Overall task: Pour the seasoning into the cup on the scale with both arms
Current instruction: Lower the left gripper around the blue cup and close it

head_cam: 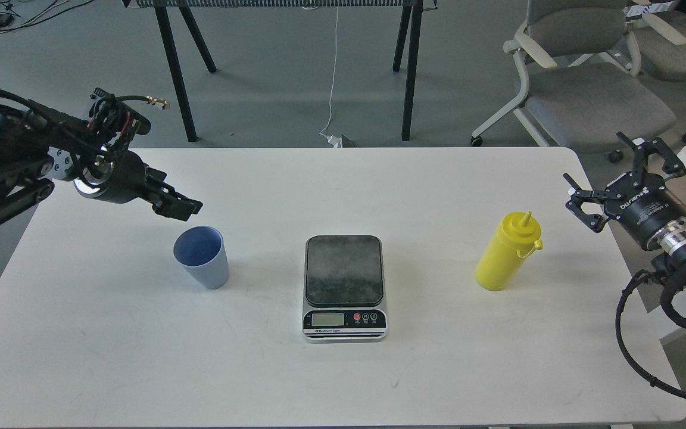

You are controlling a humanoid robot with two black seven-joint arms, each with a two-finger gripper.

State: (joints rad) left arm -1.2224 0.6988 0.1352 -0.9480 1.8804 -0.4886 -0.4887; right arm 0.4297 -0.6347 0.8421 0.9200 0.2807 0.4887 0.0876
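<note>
White desk (pixel 111 357) carries the scale (pixel 345 286) centrally — blue-grey cup (pixel 202 256) left, yellow seasoning bottle (pixel 507 253) right. Left pincer (pixel 183 207) hangs above the cup, state unclear; right pincer (pixel 617 173) is spread, empty. Grey chairs (pixel 587 89) are seen behind.

A white table (pixel 426 196) with rounded corners carries three items in a row. A blue-grey cup (pixel 202 256) stands upright just below the left gripper (pixel 183 206), with a kitchen scale (pixel 345 286) at the centre, its platform bare. A yellow squeeze bottle (pixel 507 253) stands near the right gripper (pixel 620 170), slightly to its left.
</note>
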